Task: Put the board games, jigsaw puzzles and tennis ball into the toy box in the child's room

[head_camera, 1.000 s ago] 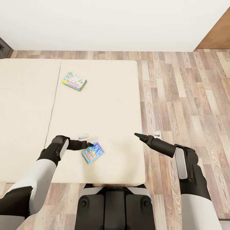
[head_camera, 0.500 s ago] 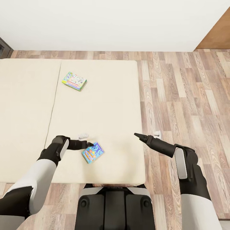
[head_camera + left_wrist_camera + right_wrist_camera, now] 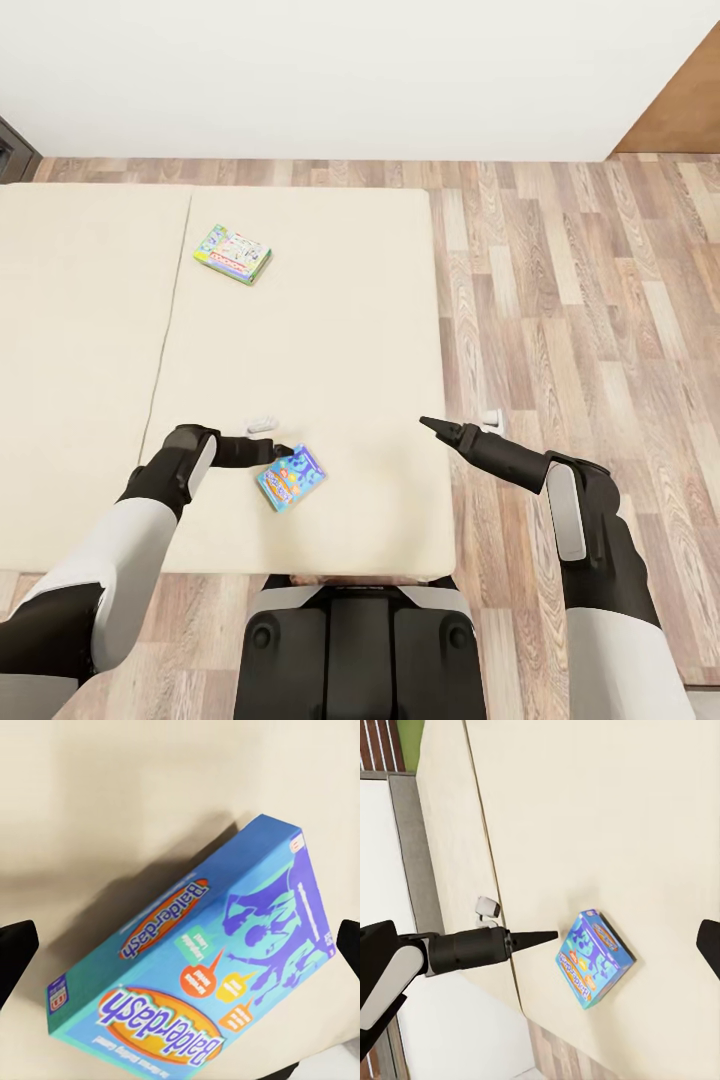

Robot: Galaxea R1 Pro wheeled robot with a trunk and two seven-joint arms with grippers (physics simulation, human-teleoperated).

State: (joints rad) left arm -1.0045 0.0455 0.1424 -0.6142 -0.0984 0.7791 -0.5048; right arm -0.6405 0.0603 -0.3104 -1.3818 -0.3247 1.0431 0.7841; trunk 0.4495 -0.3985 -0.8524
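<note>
A blue board game (image 3: 291,477) lies on the beige bed (image 3: 340,330) near its front edge. My left gripper (image 3: 284,453) is right at the box's far-left edge. In the left wrist view the same blue box (image 3: 202,967) spans the picture, and the gripper (image 3: 182,945) is open, with a dark fingertip (image 3: 16,952) on each side of the box. A pale green-edged board game (image 3: 233,254) rests farther back on the bed. My right gripper (image 3: 428,423) hovers open over the bed's right edge with nothing in it. The right wrist view has the blue box (image 3: 594,967) ahead.
Wood plank floor (image 3: 580,300) runs along the bed's right side and behind it. A white wall (image 3: 330,70) stands at the back. A brown wooden panel (image 3: 690,100) is at the far right and a dark object (image 3: 10,150) at the far left.
</note>
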